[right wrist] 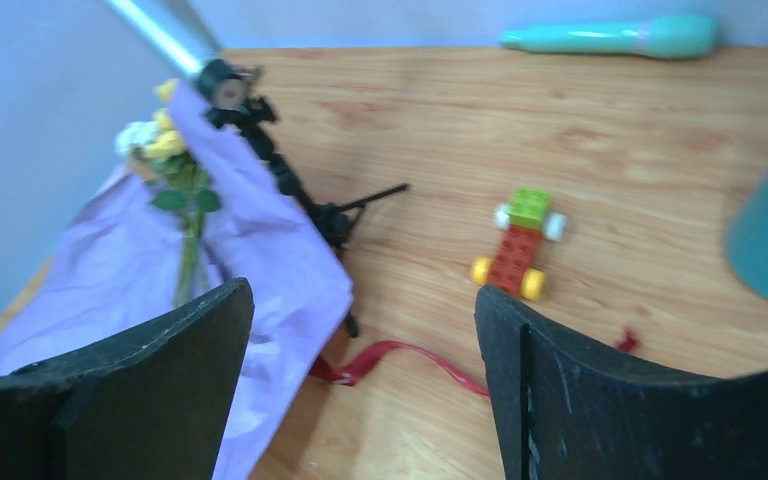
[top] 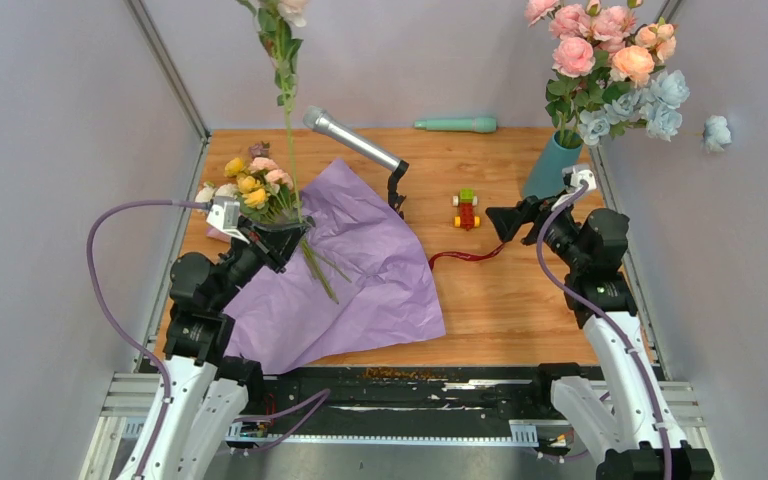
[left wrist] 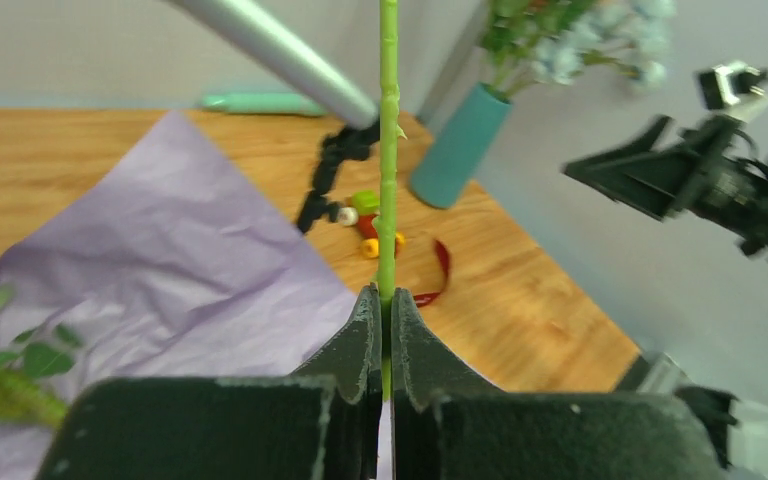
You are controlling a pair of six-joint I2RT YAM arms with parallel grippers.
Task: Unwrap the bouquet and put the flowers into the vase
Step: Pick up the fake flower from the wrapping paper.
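Note:
The pink-lilac wrap (top: 360,270) lies spread open on the table, and the dark red ribbon (top: 465,257) trails loose on the wood beside it. Several yellow, pink and cream flowers (top: 252,183) rest at the wrap's left edge. My left gripper (top: 285,235) is shut on one long green stem (left wrist: 388,150) held upright; its bloom (top: 288,10) reaches the top of the overhead view. The teal vase (top: 552,165) stands at the back right with pink and peach roses (top: 600,45) in it. My right gripper (top: 505,220) hovers open and holds nothing, in front of the vase.
A silver microphone (top: 355,140) on a black stand leans over the wrap's far corner. A small brick toy car (top: 467,208) sits mid-table. A mint-green rod (top: 457,124) lies at the back edge. Pale blue blooms (top: 660,105) hang from the vase beside the right wall.

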